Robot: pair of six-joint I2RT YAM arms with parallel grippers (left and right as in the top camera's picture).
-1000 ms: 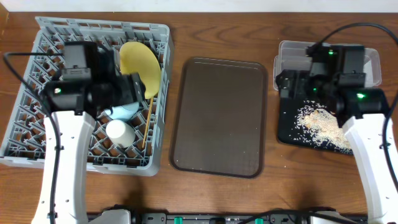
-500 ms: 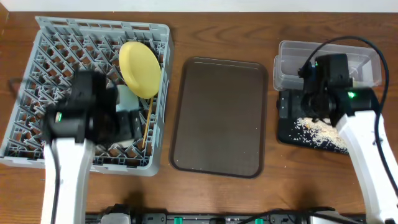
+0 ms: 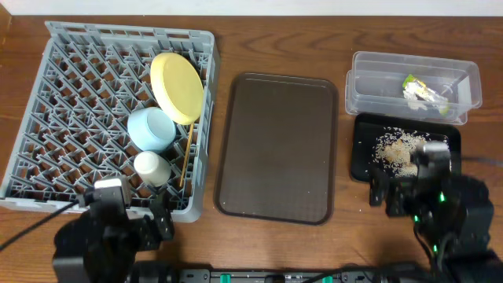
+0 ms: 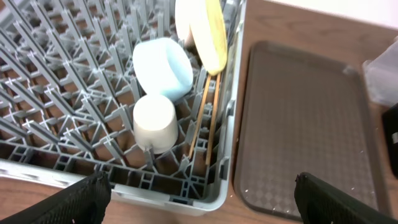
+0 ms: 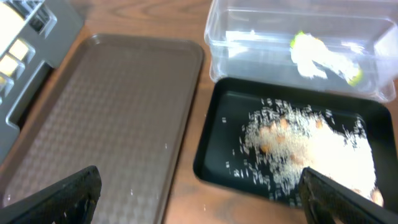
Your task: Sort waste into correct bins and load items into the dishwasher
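The grey dish rack (image 3: 47,118) holds the yellow plate (image 3: 177,86) on edge, the light blue bowl (image 3: 151,130), the small white bowl (image 3: 151,167) and the chopsticks (image 3: 186,153); they also show in the left wrist view, with the white bowl (image 4: 154,121) nearest. The green-yellow wrapper (image 3: 420,88) lies in the clear tub (image 3: 369,79). Rice crumbs (image 3: 397,152) lie in the black tray (image 3: 363,161). My left gripper (image 4: 202,199) is open and empty before the rack's front right corner. My right gripper (image 5: 199,193) is open and empty before the black tray (image 5: 217,143).
The brown serving tray (image 3: 279,145) lies bare between the rack and the bins. Both arms are held well up at the table's front edge, the left (image 3: 102,240) and the right (image 3: 448,208). Wooden table shows around everything.
Both arms have pulled back from over the rack and the bins to the table's front edge. The bowls in the rack and the wrapper in the tub are now uncovered.
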